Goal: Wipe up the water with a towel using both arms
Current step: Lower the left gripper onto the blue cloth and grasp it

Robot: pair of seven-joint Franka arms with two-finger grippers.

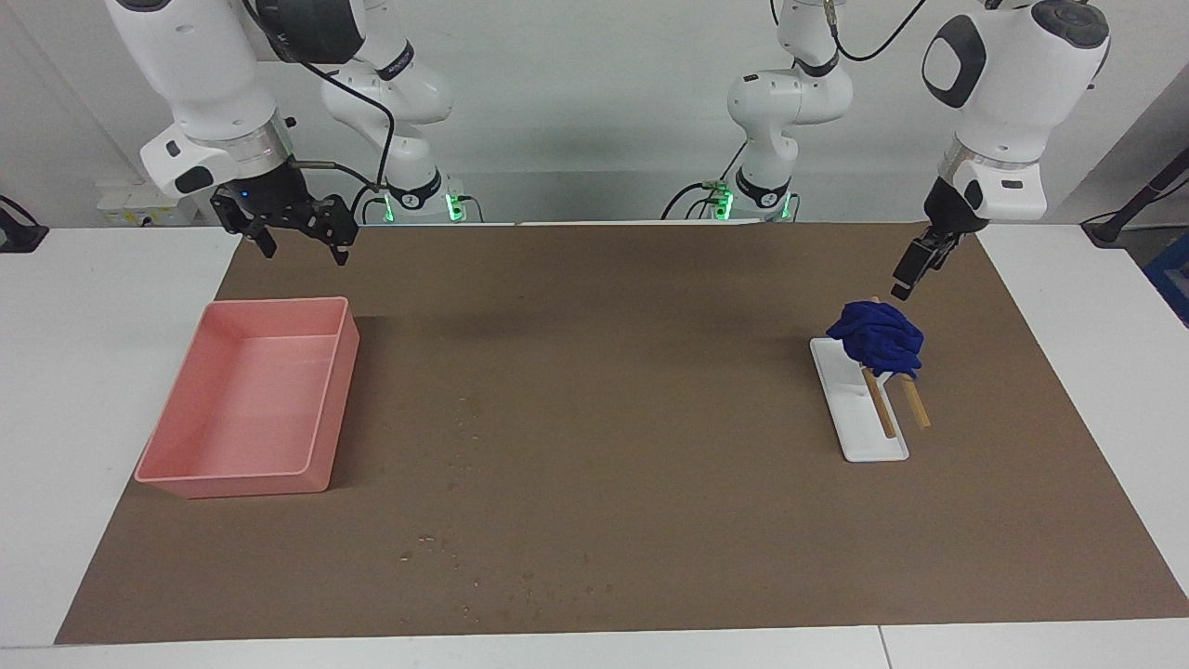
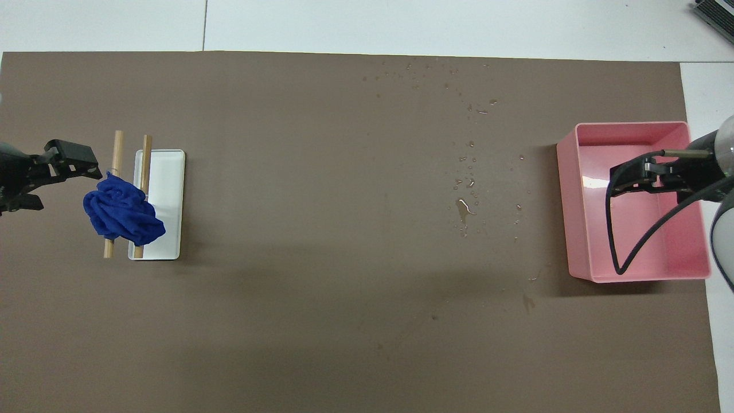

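The deep-blue crumpled towel [image 1: 878,336] [image 2: 123,209] is draped over two wooden rods [image 1: 880,407] on a small white stand [image 1: 859,423]. My left gripper [image 1: 912,271] [image 2: 67,173] hangs open, turned edge-on, over the mat right beside the towel, and holds nothing. Water [image 2: 465,189] [image 1: 457,409] lies as scattered tiny droplets on the brown mat, between the stand and the pink tray. My right gripper [image 1: 305,251] [image 2: 622,180] waits open and empty above the pink tray [image 1: 243,311] [image 2: 625,127].
The brown mat [image 1: 613,372] covers most of the white table. The pink tray sits at the right arm's end, and the white stand at the left arm's end. A black cable [image 2: 613,241] loops down from the right wrist over the tray.
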